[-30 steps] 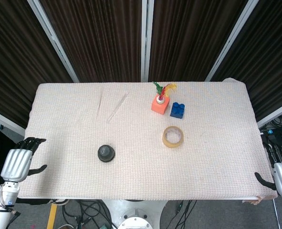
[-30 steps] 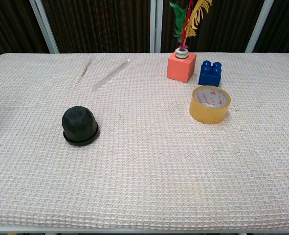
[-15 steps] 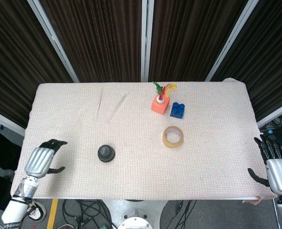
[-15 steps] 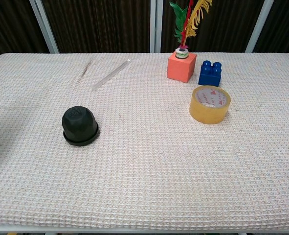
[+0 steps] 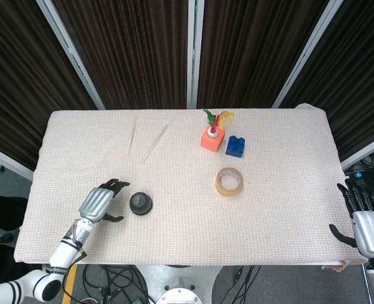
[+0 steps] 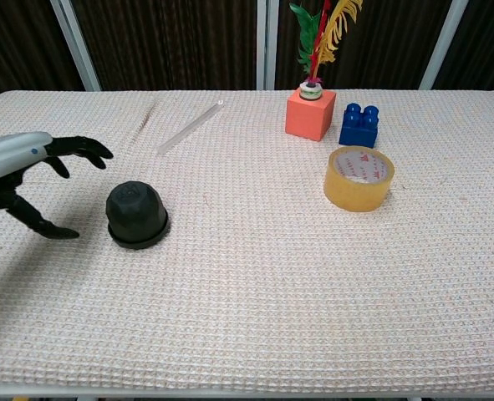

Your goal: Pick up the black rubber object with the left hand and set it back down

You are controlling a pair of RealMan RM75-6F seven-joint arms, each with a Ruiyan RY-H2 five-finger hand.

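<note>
Rubber of this sort is likely giving some grip and a little softness, so the black rubber object (image 6: 136, 214) is probably going to handle as a light, squat, unbreakable piece; its domed top above the wider base rim is looking like the natural place to take hold. It is sitting upright on the desk (image 6: 255, 301), left of centre. The left hand (image 6: 31, 180) is hovering just beside it, fingers spread apart and holding nothing, not touching it. The right hand (image 5: 366, 221) is waiting at the right desk edge, fingers apart, empty.
</note>
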